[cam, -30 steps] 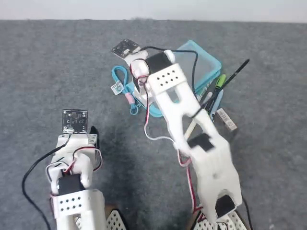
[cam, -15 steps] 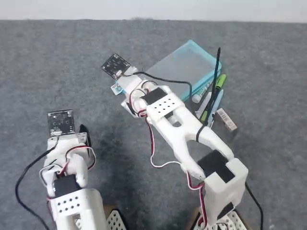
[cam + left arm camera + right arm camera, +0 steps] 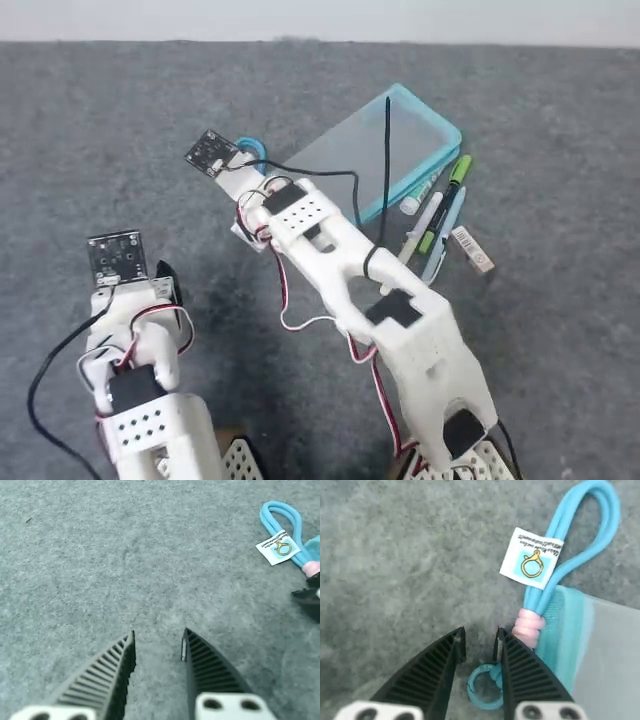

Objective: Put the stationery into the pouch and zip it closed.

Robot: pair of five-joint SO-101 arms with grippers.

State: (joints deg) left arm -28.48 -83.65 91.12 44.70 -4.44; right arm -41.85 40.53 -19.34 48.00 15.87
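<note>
At the left of the high view, the left gripper [image 3: 159,632] hangs over bare grey carpet [image 3: 110,120], its fingers spread with nothing between them, well apart from the task's things.

Next comes the right gripper [image 3: 480,630], at the pouch's near corner. Its fingers are parted only narrowly. The small teal ring pull [image 3: 482,690] lies in the gap, partly under one finger, and does not look pinched. Just beside it a pink collar [image 3: 527,627] binds the blue loop strap [image 3: 580,540], which carries a white tag [image 3: 531,557].

Farther right lies the pouch [image 3: 420,135], flat on the carpet, teal-edged with a clear face. Just beside its right edge, outside it, lie the stationery: a white marker [image 3: 413,197], a green highlighter [image 3: 457,168], a white pen [image 3: 422,222], a blue pen [image 3: 447,225] and a small labelled block [image 3: 470,249].

The pouch is probably light and limp, so it may slide or bunch when the zip is pulled. One gripper should pin a corner or the strap while the other takes the ring. The pens look stiff, light and round, so they are liable to roll. Each is best gripped across the barrel near its middle
</note>
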